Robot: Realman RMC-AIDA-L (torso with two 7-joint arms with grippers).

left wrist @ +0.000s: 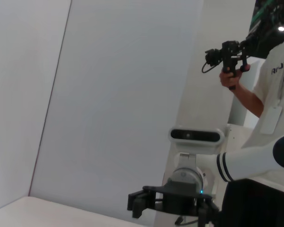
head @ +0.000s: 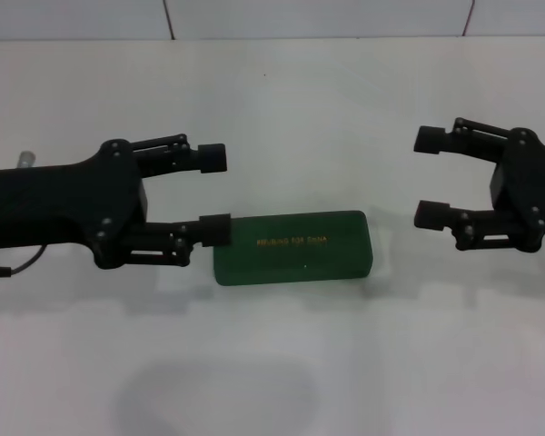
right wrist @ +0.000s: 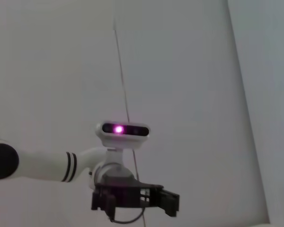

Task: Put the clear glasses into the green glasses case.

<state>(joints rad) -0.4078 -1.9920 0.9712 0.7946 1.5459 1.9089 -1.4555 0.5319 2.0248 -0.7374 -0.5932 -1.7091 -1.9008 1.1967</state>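
Lying flat on the white table (head: 282, 363), lid shut, gold lettering (head: 292, 242) facing up: the green glasses case (head: 292, 247), set near the middle of the head view with its long side running across.

Left gripper (head: 214, 193) — reaching in from the robot's left, horizontal, jaws spread wide with nothing between them. Its nearer fingertip (head: 215, 229) overlaps the case's left end in the head view; it is well above the case, not touching it. The farther fingertip (head: 213, 157) sits over bare table beyond the case.

Right gripper (head: 429, 176) — coming in from the robot's right, horizontal, jaws likewise wide apart and holding nothing, well clear of the case's right end.

Clear glasses: not seen in any view; the closed case hides its inside.

Left wrist view: aims away from the table at a pale wall (left wrist: 113, 94), taking in the right gripper (left wrist: 173, 204) on its white arm, that arm's wrist camera (left wrist: 196, 135), and a person in a white shirt (left wrist: 274, 104) gripping a black handheld device (left wrist: 229, 56).

Right wrist view: shows the left gripper (right wrist: 132, 197) on its white arm and that arm's wrist camera (right wrist: 122, 129) with a lit purple lamp, against the wall.
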